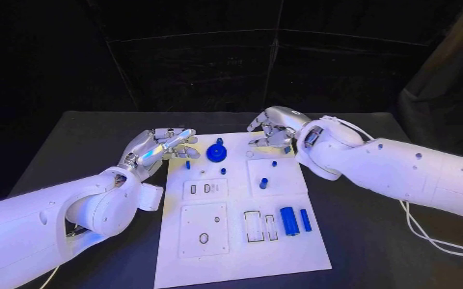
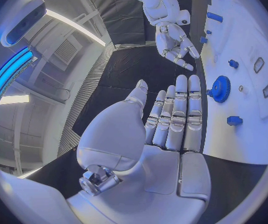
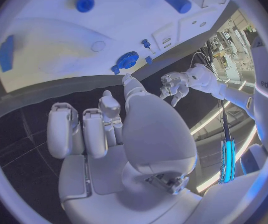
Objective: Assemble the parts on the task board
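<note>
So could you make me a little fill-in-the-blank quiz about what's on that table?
1. The round blue toothed gear lies on the white ____.
2. The flat white task board rests on a ____ table.
3. Both the left robot hand and the right robot hand hold ____.

Missing words: board; black; nothing

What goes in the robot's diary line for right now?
left hand: open, beside task board | right hand: open, at far edge | blue gear: on board, untouched
</note>
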`<control>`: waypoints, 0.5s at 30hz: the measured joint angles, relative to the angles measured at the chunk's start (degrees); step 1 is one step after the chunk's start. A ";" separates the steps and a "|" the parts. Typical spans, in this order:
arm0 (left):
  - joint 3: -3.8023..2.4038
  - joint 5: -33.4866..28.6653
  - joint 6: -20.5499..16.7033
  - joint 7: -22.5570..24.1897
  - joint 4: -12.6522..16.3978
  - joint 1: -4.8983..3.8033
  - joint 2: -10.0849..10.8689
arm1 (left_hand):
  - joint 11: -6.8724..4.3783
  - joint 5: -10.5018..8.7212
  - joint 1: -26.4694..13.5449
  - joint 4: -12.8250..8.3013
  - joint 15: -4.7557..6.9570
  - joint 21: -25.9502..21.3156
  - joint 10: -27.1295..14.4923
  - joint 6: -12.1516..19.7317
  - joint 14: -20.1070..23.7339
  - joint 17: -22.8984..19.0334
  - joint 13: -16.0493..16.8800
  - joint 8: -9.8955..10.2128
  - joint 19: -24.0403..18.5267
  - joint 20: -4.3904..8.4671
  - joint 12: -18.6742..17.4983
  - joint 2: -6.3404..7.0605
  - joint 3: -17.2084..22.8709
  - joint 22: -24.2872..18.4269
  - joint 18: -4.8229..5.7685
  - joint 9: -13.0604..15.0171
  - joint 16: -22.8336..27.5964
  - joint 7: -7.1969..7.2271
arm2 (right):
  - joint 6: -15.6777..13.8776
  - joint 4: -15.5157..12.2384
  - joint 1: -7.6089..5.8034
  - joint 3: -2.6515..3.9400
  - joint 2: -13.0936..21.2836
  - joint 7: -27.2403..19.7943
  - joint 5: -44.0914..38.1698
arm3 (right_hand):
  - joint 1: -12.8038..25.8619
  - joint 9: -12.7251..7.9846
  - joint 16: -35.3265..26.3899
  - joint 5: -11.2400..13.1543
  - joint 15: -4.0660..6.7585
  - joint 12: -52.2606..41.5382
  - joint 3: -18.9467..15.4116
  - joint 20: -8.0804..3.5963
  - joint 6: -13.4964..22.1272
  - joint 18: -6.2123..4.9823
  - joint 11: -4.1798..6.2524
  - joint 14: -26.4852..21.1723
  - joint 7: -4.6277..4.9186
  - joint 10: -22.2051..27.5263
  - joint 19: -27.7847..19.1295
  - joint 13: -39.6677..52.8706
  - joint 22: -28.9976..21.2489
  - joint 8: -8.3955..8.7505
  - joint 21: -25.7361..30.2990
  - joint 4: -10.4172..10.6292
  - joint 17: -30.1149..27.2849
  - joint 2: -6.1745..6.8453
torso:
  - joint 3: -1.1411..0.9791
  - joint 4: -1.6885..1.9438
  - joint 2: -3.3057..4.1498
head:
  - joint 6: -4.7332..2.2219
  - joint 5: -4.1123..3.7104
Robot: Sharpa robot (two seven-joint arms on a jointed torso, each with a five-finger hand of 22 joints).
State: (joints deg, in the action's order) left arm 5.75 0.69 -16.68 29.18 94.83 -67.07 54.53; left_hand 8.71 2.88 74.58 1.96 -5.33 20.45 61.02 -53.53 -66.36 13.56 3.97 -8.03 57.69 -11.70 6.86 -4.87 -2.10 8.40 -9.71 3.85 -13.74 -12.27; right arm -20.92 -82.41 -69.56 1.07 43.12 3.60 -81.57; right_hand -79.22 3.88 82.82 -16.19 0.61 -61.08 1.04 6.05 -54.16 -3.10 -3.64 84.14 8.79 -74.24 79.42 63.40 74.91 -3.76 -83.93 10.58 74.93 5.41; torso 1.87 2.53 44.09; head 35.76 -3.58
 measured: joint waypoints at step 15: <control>0.00 0.00 -0.01 0.00 -0.59 0.00 -0.44 | 0.00 0.00 0.24 -0.16 0.00 0.00 0.00 0.00 0.00 -0.01 0.00 0.00 0.00 0.00 0.00 -0.23 -0.17 0.01 0.00 0.00 0.00 0.00 | 1.62 2.57 -0.09 0.00 9.97 -10.33 12.30 | -2.14 0.05 -0.18 0.19 0.00 0.53 -0.93 0.07 0.60 -0.01 0.06 0.00 -0.18 0.35 -0.50 -0.53 -0.66 0.00 0.61 -1.73 -0.01 0.54 | -0.38 -0.46 -0.13 | -0.44 -0.93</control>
State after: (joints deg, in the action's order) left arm 5.75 0.69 -16.68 29.18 94.24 -67.07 54.09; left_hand 8.71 2.88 74.81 1.80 -5.33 20.45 61.02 -53.53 -66.36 13.55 3.97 -8.03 57.69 -11.70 6.86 -5.10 -2.27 8.40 -9.71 3.85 -13.75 -12.27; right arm -19.30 -79.83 -69.64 1.07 53.09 -6.73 -69.27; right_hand -81.36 3.94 82.64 -16.00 0.61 -60.55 0.11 6.12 -53.56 -3.11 -3.58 84.14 8.61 -73.89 78.92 62.87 74.25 -3.76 -83.32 8.85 74.93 5.95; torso 1.48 2.07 43.97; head 35.32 -4.51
